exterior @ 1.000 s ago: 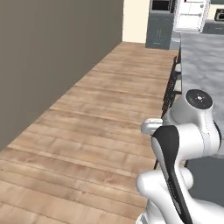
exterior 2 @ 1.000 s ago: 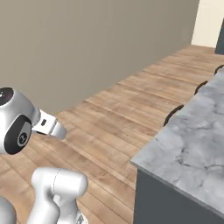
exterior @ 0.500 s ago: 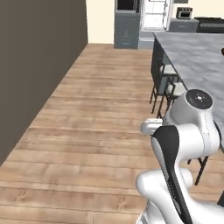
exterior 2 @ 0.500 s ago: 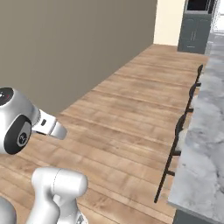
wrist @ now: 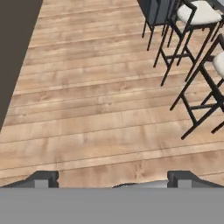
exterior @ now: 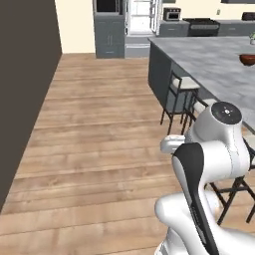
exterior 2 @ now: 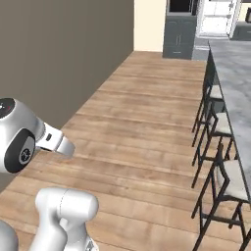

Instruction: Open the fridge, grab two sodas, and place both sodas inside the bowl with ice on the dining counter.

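**Kitchen seen from the plank floor, fridge at the far end**

The fridge is seen at the far wall in the left base view, its pale white interior showing between grey surrounds; in the right base view it stands at the top right. Whether its doors are swung fully aside cannot be told at this size. The bowl, round, shallow and dark reddish-brown, is set on the counter near the right edge of the left base view. The counter is a long slab of light grey marble with darker veins, carried on a dark grey base; its edge is also seen along the right of the right base view.

Stools with thin black metal legs and pale padded seats are lined along the counter's near side, and are seen again in the hand view. A dark grey cabinet stands just left of the fridge. The floor is laid in long warm-brown wooden planks, bounded on the left by a flat dark brown wall.

The gripper hangs over bare planks in the hand view; its two dark tips are set well apart, with nothing between them.
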{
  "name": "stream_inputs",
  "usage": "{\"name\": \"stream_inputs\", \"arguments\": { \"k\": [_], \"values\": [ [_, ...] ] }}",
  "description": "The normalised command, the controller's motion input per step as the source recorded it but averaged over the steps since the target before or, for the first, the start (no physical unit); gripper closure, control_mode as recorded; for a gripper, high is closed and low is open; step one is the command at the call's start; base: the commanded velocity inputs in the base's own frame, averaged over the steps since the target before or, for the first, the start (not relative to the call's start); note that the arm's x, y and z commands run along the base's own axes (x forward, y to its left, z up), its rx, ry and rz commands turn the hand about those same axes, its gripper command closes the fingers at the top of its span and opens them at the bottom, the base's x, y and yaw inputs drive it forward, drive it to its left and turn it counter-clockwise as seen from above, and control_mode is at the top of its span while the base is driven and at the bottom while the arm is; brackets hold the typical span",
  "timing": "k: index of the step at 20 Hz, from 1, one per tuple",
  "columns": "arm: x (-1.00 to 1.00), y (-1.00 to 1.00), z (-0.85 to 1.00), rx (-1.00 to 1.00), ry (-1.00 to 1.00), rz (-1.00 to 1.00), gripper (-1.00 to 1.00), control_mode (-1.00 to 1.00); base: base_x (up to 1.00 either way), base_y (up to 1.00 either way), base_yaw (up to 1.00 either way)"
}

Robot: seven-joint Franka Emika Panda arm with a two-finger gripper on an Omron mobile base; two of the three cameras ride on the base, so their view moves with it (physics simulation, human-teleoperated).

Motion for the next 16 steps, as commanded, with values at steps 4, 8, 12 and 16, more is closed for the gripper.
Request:
{"name": "stream_inputs", "arguments": {
  "k": [4, 8, 12, 16],
  "values": [
    [0.0, 0.0, 0.0, 0.0, 0.0, 0.0, -1.0, 1.0, 1.0, 0.73, -0.38],
    [0.0, 0.0, 0.0, 0.0, 0.0, 0.0, -1.0, 1.0, 1.0, 0.53, -0.34],
    [0.0, 0.0, 0.0, 0.0, 0.0, 0.0, -1.0, 1.0, 1.0, 0.56, -0.34],
    [0.0, 0.0, 0.0, 0.0, 0.0, 0.0, -1.0, 1.0, 1.0, 0.56, -0.35]
  ]
}}
